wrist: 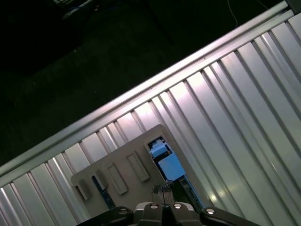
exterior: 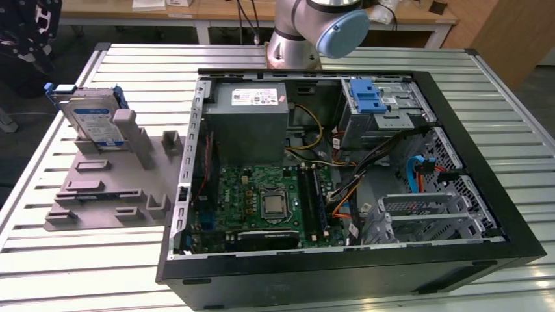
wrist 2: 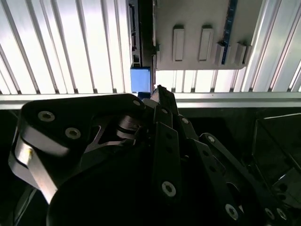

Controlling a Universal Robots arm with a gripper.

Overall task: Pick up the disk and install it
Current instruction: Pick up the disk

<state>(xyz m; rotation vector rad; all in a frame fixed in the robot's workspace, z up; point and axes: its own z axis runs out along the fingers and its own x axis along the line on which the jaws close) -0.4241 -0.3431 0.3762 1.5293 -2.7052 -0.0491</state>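
I judge this to be the approach to the pick. The disk [exterior: 91, 120] stands on edge in the grey holder [exterior: 104, 195] on the desk [exterior: 113, 273], at the exterior view's left. It is just beside the open computer case [exterior: 347, 276], and nothing is touching it.

To do this well, I need the fingers spread wider than the disk is thick before I go any lower. They should line up along its thin top edge, so the pads meet the flat faces rather than the blue carrier's tab or the holder's posts. The lift should then go straight up out of the slot.

The arm [exterior: 299, 32] rises from its base at the far side of the desk. In the first wrist view the gripper [wrist: 162, 190] hangs high and points down, with the disk's blue end just beyond its tips. The fingers look clenched together on nothing.
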